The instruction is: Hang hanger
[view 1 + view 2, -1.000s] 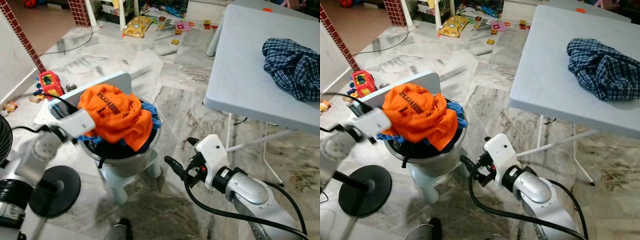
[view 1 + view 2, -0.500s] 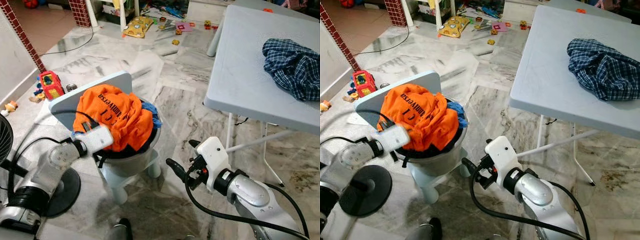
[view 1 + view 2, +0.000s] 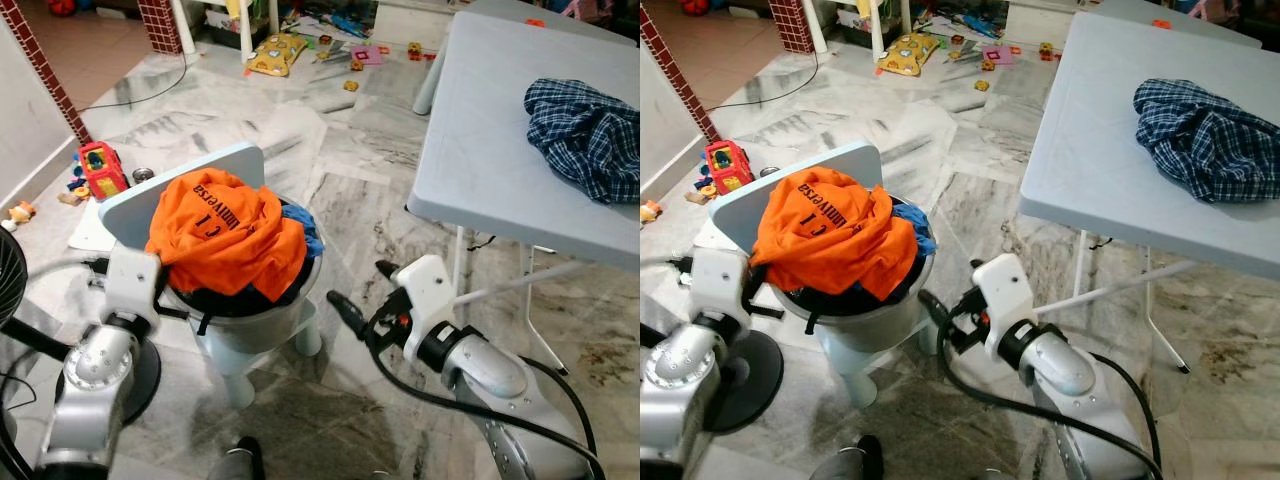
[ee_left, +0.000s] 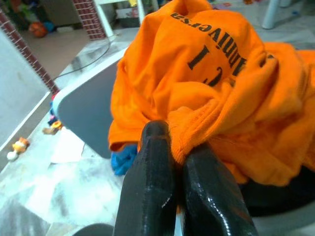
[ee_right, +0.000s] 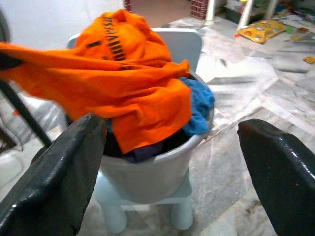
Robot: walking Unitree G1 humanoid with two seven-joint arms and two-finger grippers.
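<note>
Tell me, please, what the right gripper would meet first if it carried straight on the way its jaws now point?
Most likely the orange shirt heaped on the grey laundry basket. The right gripper is open and aimed at that pile across bare floor, though the basket rim might come first if its line runs lower; depth is hard to judge.

Grey-veined marble floor is catching flat daylight, pale folding counter standing at right, brick pillar and scattered toys sitting at the far end.
</note>
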